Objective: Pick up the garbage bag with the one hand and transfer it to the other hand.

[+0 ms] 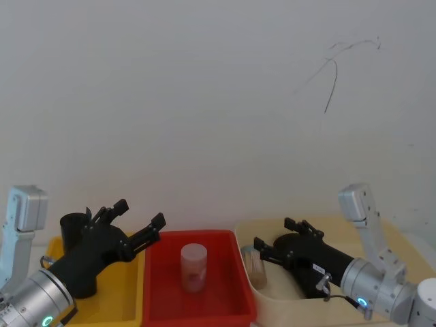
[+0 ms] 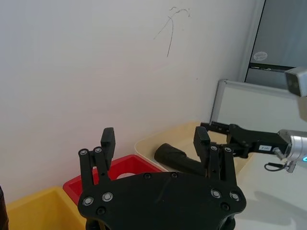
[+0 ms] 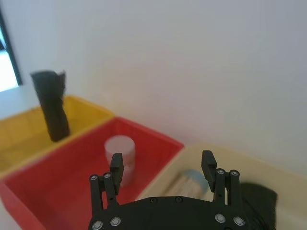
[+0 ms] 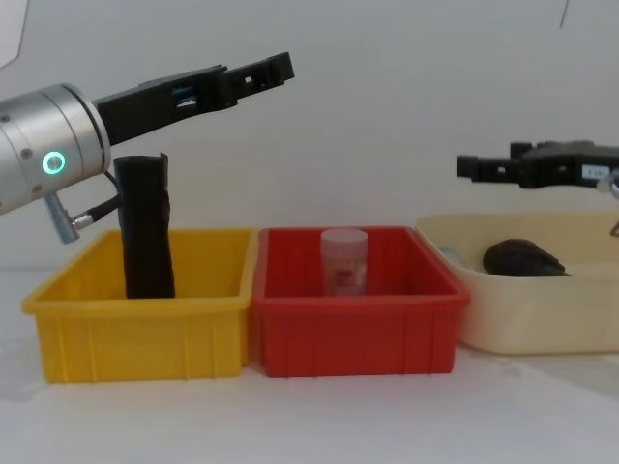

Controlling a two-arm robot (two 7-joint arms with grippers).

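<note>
Garbage bag, a smooth black roll, is seen standing upright in the yellow bin, leaning toward that bin's back wall, with a loose flap at its top end. No gripper touches it. Taking the red bin as landmark: the yellow bin is set touching its left side, and the cream tub is placed just beside its right side. Inside the red bin a translucent jar with a pale lid is stood upright near the middle. In the cream tub, right of the red bin, a second, more creased black roll is laid on its side, and a light cork-coloured cylinder is seen against the tub wall nearest the red bin. The left gripper, on a silver wrist with a green ring light, is held above the yellow bin, left of the red bin and higher than the bag's top; its jaws are spread apart and grip nothing. The right gripper, marked with a small white label, is held above the cream tub, right of the red bin; its jaws are likewise apart and empty. A white wall is seen behind all three containers.
</note>
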